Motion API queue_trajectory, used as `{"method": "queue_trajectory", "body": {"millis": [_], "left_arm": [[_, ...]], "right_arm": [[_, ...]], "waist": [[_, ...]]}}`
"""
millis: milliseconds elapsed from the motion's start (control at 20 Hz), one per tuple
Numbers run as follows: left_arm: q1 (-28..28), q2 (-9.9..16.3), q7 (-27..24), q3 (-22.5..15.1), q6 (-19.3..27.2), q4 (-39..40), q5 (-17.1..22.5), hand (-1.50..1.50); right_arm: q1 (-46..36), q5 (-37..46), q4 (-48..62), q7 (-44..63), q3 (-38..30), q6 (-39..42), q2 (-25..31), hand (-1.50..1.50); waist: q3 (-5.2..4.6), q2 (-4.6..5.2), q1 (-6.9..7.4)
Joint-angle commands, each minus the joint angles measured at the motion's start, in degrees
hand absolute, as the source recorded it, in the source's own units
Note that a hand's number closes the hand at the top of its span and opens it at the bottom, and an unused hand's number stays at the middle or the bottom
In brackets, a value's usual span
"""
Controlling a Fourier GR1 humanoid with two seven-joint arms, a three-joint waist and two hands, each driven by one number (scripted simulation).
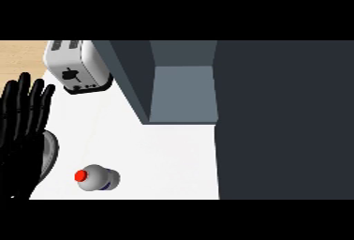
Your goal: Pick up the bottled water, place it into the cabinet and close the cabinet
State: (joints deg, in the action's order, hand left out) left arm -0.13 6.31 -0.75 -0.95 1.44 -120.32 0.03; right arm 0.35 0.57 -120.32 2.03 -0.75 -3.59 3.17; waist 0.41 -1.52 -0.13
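The bottled water (97,178) stands on the white counter (166,154) near the lower left, seen from above as a pale rounded bottle with a red cap. The dark grey cabinet (283,117) fills the right side, and its open compartment (183,93) shows a grey-blue inside, with its door (128,75) swung out to the right. My left hand (24,122) rests at the left edge, fingers straight and pointing up, to the left of and above the bottle, apart from it. The right hand is out of view.
A white toaster (76,65) stands on the counter at the top left, just left of the open cabinet. A wooden surface (21,56) shows beyond the counter's far left corner.
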Motion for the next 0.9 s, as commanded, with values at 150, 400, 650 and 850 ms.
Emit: {"method": "queue_trajectory", "body": {"millis": [150, 400, 650, 850], "left_arm": [[8.46, 4.39, -3.44, 0.99, -11.87, -7.38, 11.33, -1.50], [16.84, 6.96, 8.45, -0.54, -16.02, -9.90, 22.11, -1.50], [26.90, 9.28, 10.62, 3.80, -18.88, -18.06, 28.92, -1.50], [33.80, 7.58, 7.22, 5.51, -23.13, -20.36, 28.83, -1.50]], "right_arm": [[1.40, -5.66, -1.82, -3.04, -2.32, 5.25, 2.50, -1.50], [10.33, -10.37, -7.38, 8.61, 5.02, 8.32, 1.61, -1.50], [20.43, -12.94, -16.98, 10.26, 5.51, 10.16, 2.50, -1.50], [25.16, -13.12, -23.25, 11.68, 6.69, 10.69, 1.98, -1.50]], "waist": [[-0.42, 1.37, 0.57], [-0.43, 1.08, 0.78], [-0.39, 1.17, 0.40], [-0.42, 1.19, 0.50]]}}
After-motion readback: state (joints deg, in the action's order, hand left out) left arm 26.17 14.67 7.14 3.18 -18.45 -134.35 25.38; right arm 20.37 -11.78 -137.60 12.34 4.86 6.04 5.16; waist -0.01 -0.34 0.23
